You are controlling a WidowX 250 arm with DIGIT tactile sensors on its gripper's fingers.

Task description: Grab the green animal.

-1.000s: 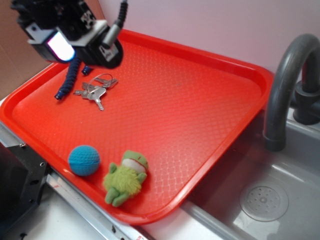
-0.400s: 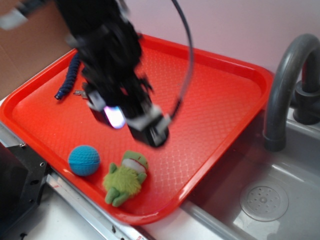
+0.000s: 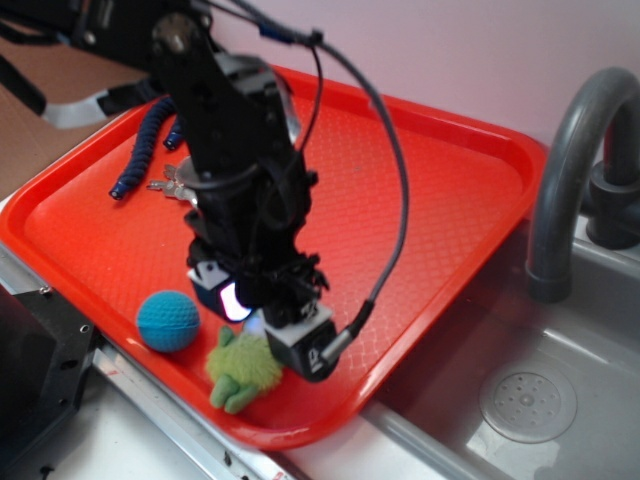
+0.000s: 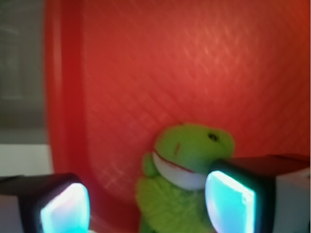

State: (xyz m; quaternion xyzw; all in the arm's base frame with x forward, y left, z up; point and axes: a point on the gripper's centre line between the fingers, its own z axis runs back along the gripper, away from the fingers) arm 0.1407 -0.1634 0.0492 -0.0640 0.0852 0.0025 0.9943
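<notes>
Not yet grabbed: frog lying near the tray's near edge, just right of the blue ball, head hidden under the gripper in the exterior view. Jaws spread wide in the wrist view, one pad overlapping the head's right side, contact impossible to confirm. Left to do, by the look of it: centre, descend, close, lift. Keys visible only from outside; face only from the wrist.

Looked like play kitchen: grey sink with drain, curved tap at right, red tray beside it.
</notes>
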